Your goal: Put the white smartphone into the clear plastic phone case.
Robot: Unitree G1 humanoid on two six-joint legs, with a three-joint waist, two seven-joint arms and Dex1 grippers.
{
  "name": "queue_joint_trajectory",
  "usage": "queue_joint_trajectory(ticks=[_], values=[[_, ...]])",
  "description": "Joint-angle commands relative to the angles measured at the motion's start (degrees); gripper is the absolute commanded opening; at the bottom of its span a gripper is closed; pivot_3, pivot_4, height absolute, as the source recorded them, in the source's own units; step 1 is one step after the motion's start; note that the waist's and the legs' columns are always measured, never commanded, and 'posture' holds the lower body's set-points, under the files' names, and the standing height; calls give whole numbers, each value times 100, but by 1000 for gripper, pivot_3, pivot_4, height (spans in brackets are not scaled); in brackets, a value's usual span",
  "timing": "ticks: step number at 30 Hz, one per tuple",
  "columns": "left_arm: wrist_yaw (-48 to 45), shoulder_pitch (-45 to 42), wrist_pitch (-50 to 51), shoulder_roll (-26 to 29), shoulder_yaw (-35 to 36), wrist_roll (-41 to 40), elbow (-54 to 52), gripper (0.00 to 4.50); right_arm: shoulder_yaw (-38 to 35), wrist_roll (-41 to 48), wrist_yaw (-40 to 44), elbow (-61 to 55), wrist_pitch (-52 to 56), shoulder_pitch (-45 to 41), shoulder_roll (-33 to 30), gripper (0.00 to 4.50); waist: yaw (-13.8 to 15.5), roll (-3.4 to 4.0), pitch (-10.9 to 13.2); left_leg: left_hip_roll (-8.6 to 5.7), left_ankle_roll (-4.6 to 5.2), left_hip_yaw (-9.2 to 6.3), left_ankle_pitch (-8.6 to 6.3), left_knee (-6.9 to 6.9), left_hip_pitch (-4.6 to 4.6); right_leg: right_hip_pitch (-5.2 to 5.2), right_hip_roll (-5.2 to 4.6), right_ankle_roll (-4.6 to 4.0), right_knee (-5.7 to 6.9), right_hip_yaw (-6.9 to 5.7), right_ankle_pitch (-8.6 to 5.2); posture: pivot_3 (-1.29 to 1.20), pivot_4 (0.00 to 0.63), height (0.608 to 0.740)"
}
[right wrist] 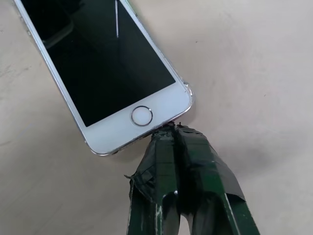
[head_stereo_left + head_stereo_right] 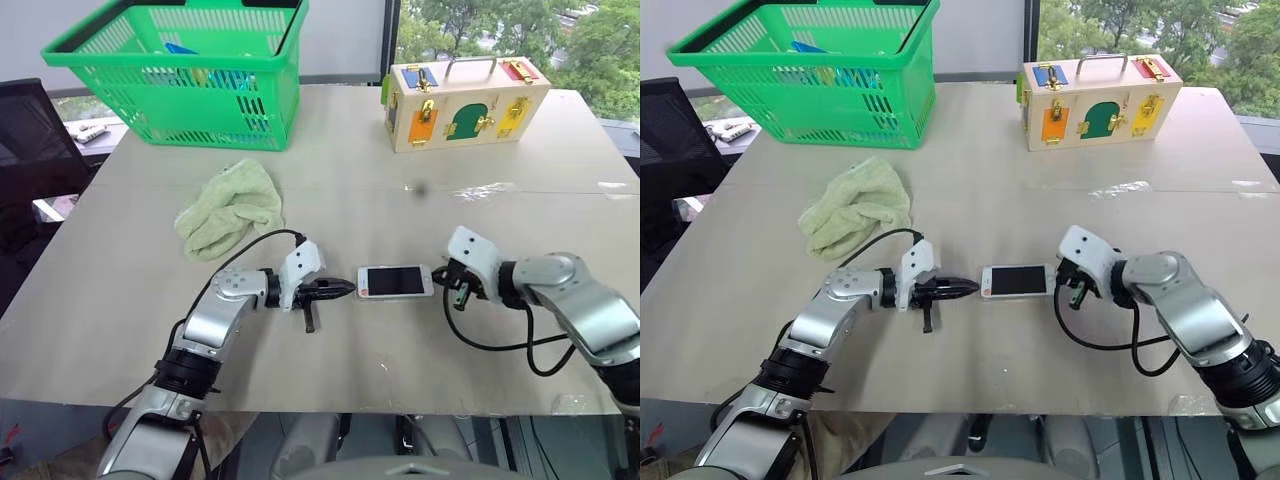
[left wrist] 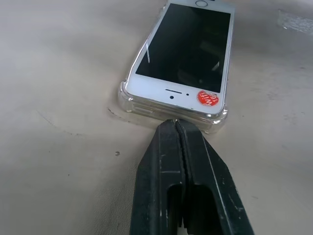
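A pale tabletop [image 2: 330, 360] by a window carries the work; nearest the robot, the left gripper [image 2: 340, 290] lies low and nearly level, pointing across toward the right, its fingers pressed together on nothing, tips at the earpiece end of the white smartphone [image 2: 395, 281]; the right gripper [image 2: 450, 280] slants down from the opposite side, likewise closed and empty, its tips against the home-button end. The phone lies screen up between them, sitting in the clear plastic phone case [image 3: 128, 100], whose rim shows around that end's corners; whether the far end is fully seated I cannot tell.

The risk, as I judge it: two closed tips pushing from opposite ends could buckle the phone upward out of the shell, or skid phone and case sideways together if the pushes are not in line. Beyond lie a green cloth [image 2: 230, 208], then a green basket [image 2: 180, 70] and a wooden latch box [image 2: 465, 100] at the far edge.
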Motion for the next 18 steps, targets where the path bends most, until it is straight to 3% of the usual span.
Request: queue_joint_trajectory(ticks=[1, 4, 6, 8, 12, 18], values=[[320, -47, 246, -80, -40, 143, -65, 0, 164, 23, 67, -172, -326, -138, 206, 21, -2, 0, 0, 0, -1, -1, 0, 0, 2, 1, 0, 0, 3, 0, 0, 0, 150, 740], [372, -55, 386, -89, -1, 122, -132, 0, 221, -77, 89, -121, -464, -152, 295, 21, -9, 1, 0, 0, -3, -1, -1, 0, 11, 5, 1, 2, 11, 1, -1, 0, 150, 740], [766, -216, -595, 531, -635, 1686, -256, 0, 280, -134, 106, -136, -601, -89, 376, 21, -12, -5, -1, 0, -7, -1, -3, 0, 21, 11, 2, 9, 15, 2, -6, 0, 150, 740], [966, -310, -1045, 816, -929, 2380, -258, 0, 411, -353, 56, -99, -955, 7, 403, 21, -16, -5, -8, 4, -25, 1, -10, -5, 32, 19, 3, 8, 16, 3, -5, 0, 150, 740], [1050, -333, -1195, 831, -964, 2486, -148, 0, 341, -633, -109, 9, -1248, 172, 405, 21, -72, 19, -23, 9, -26, 18, -10, -21, 69, 42, 1, -5, 15, 12, -24, 0, 150, 740], [812, -242, -1102, 634, -798, 2036, -119, 0, -808, -86, -81, -282, -870, 522, 246, 21, -6, 19, -23, 9, -26, 9, -10, -18, 65, 37, 3, 18, 17, 3, -11, 0, 150, 740]])
